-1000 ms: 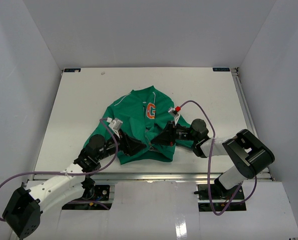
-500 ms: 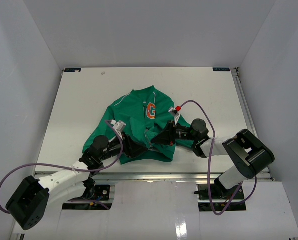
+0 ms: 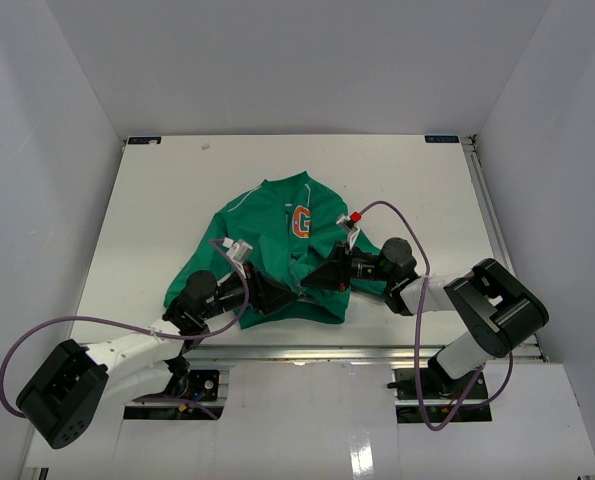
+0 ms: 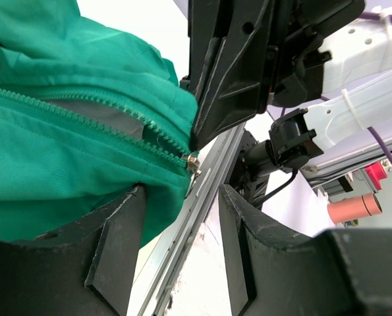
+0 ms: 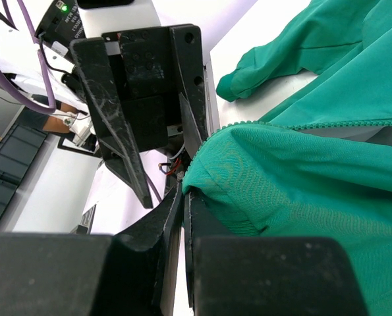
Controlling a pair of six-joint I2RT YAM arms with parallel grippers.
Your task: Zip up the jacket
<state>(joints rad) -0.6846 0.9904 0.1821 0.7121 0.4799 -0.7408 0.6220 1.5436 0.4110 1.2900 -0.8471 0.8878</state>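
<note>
At the near hem of the one green jacket (image 3: 277,225), two grippers: right gripper (image 5: 182,197) jaws pinch the fabric; left gripper (image 4: 182,217) jaws spread beside its zipper (image 4: 193,161).

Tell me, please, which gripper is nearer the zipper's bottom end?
Right: the right gripper pinches the jacket hem beside the zipper end; the open left gripper sits just short.
</note>
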